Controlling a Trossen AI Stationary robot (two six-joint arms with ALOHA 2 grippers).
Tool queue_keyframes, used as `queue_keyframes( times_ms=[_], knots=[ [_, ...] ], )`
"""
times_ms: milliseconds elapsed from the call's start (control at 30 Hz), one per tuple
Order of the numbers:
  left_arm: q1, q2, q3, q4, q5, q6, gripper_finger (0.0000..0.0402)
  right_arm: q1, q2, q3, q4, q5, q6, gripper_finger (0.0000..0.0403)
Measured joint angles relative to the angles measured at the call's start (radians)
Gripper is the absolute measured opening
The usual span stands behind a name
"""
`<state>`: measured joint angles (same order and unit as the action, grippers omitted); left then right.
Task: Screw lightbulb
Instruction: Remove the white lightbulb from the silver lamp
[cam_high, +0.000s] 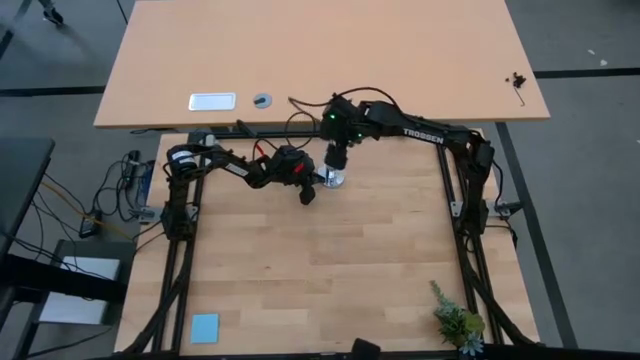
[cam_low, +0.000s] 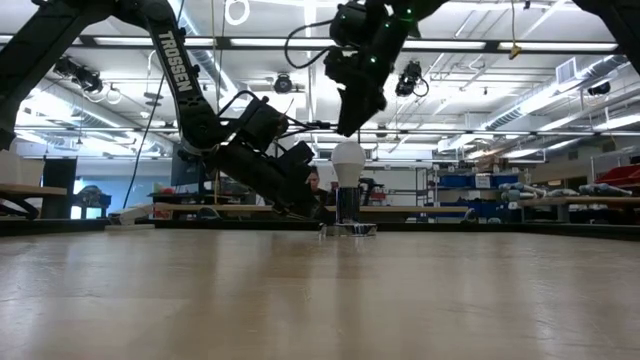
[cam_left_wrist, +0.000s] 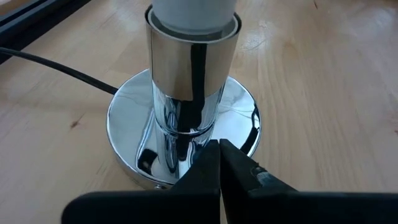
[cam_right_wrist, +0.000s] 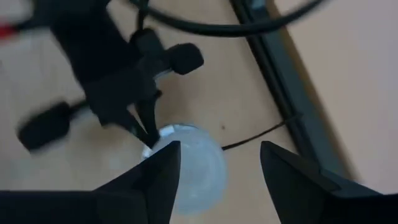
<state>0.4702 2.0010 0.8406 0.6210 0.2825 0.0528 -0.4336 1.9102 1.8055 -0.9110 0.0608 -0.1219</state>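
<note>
The white lightbulb (cam_low: 348, 160) stands upright in a chrome socket tube (cam_left_wrist: 193, 62) on a round chrome disc (cam_left_wrist: 124, 124) with a black cord (cam_left_wrist: 56, 65), near the table's far edge (cam_high: 333, 180). My left gripper (cam_left_wrist: 219, 149) is shut, its tips at the disc's edge, on the socket's left (cam_high: 306, 188). My right gripper (cam_right_wrist: 217, 162) is open and hangs just above the bulb (cam_low: 352, 125), its fingers pointing down. The bulb's pale top (cam_right_wrist: 196, 165) shows below between the fingers. The bulb's screw base is hidden inside the tube. My left gripper's shut fingertips (cam_left_wrist: 208, 155) rest on the upper face of the chrome disc (cam_left_wrist: 242, 134), close to its rim, at the foot of the socket tube. They come slanting down from the table's left. The disc lies flat on the table.
A black rail (cam_right_wrist: 280, 81) runs along the table's far edge just behind the socket. A blue square (cam_high: 205, 327) lies at the near left and a small plant (cam_high: 458, 322) at the near right. A second tan table (cam_high: 320, 60) stands beyond.
</note>
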Motion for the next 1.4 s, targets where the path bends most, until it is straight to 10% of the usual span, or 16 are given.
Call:
queue_keyframes(
  times_ms=[533,967,1400],
  knots=[
    [0.000,0.000,0.000,0.000,0.006,-0.004,0.0000,-0.023,0.003,-0.074,0.013,-0.110,0.387,0.0299],
    [0.000,0.000,0.000,0.000,0.008,-0.005,0.0000,-0.027,0.001,-0.152,0.108,-0.125,0.382,0.0302],
    [0.000,0.000,0.000,0.000,0.008,-0.003,0.0000,-0.066,-0.002,-0.156,0.094,-0.245,-0.187,0.0277]
  ],
)
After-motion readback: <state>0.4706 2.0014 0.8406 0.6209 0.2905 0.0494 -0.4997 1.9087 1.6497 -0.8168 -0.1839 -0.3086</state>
